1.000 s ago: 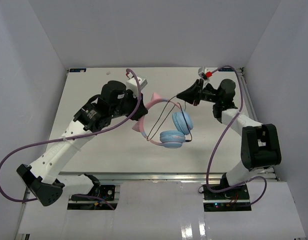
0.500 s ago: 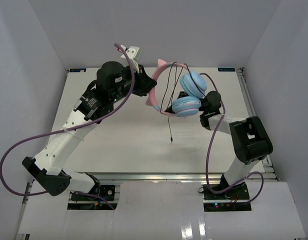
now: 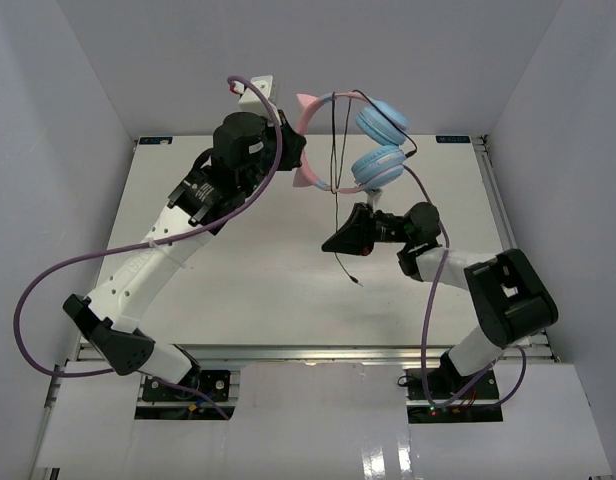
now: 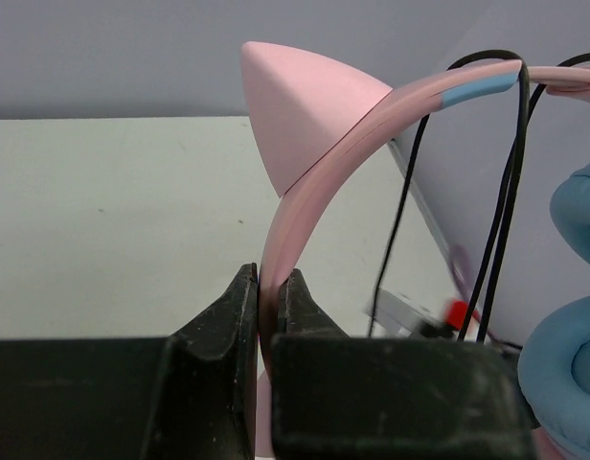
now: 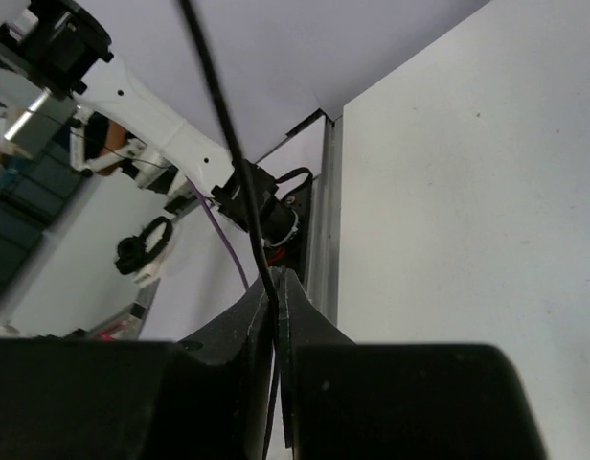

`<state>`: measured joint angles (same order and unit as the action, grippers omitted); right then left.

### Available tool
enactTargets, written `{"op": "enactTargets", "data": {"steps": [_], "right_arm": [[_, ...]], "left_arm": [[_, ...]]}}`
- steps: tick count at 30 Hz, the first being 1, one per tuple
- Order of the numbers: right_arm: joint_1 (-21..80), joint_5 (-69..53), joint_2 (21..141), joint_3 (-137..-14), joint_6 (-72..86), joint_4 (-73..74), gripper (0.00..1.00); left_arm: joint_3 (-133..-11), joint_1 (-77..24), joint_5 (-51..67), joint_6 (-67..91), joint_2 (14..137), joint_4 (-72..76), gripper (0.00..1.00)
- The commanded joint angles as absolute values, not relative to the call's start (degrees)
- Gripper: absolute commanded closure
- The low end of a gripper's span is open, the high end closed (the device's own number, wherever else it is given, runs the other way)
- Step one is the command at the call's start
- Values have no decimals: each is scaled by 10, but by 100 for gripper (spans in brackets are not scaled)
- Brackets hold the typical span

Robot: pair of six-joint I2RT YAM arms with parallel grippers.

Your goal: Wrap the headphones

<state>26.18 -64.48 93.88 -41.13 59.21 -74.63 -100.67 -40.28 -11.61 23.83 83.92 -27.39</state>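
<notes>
The headphones (image 3: pixel 380 125) hang in the air above the far part of the table, pink headband with cat ears, two light-blue ear cups. My left gripper (image 3: pixel 300 160) is shut on the pink headband (image 4: pixel 305 206) just below a cat ear (image 4: pixel 300 110). The thin black cable (image 3: pixel 335 170) loops over the headband and hangs down. My right gripper (image 3: pixel 331 244) is shut on that cable (image 5: pixel 228 144) below the headphones. The cable's end with the plug (image 3: pixel 356 280) dangles just over the table.
The white table (image 3: pixel 238 280) lies below, with a metal rail along its near edge (image 3: pixel 288 352). Purple robot cables (image 3: pixel 48 290) trail from both arms. Grey walls close in the sides and back.
My left arm has lifted the headphones higher and farther back. My right gripper has moved out from behind the ear cups to the left and lower, and now holds the cable.
</notes>
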Motion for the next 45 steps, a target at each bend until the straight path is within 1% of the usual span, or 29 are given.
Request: {"op": "enactTargets", "data": {"steps": [1, 2, 4, 6, 7, 10, 14, 17, 21, 26, 27, 29, 33, 36, 42, 45], "right_arm": [[256, -607, 816, -368, 403, -706, 92], [255, -596, 795, -366, 352, -637, 92], [258, -553, 744, -379, 208, -449, 92], [260, -517, 719, -418, 124, -323, 92], [261, -474, 715, -432, 62, -222, 92], [267, -410, 708, -470, -43, -124, 92], [294, -389, 729, -493, -98, -16, 92], [327, -323, 744, -511, -154, 47, 92], [347, -286, 790, -549, -202, 138, 92], [395, -196, 796, -567, -263, 187, 92], [408, -152, 793, -573, -288, 194, 92], [424, -106, 796, -589, -316, 224, 92], [454, -1, 830, -638, -384, 282, 92], [474, 77, 850, -649, -420, 305, 92], [514, 174, 869, -618, -472, 273, 92], [530, 240, 874, -585, -516, 216, 92]], "left_arm": [[-979, -403, -278, 262, 791, -199, 100], [-966, -403, -288, 260, 787, -192, 100], [-935, -402, -310, 261, 788, -180, 100], [-919, -401, -327, 258, 796, -180, 100], [-915, -400, -334, 260, 804, -182, 100], [-895, -398, -339, 256, 822, -187, 100], [-876, -397, -334, 278, 852, -189, 100], [-872, -395, -319, 292, 870, -193, 100], [-864, -386, -295, 319, 890, -202, 100], [-851, -378, -284, 317, 911, -215, 100], [-847, -378, -280, 310, 920, -219, 100], [-833, -377, -262, 299, 943, -226, 100], [-803, -380, -224, 270, 985, -237, 100], [-783, -386, -205, 258, 1017, -245, 100], [-752, -392, -156, 261, 1042, -240, 100], [-748, -394, -106, 254, 1058, -237, 100]]}}
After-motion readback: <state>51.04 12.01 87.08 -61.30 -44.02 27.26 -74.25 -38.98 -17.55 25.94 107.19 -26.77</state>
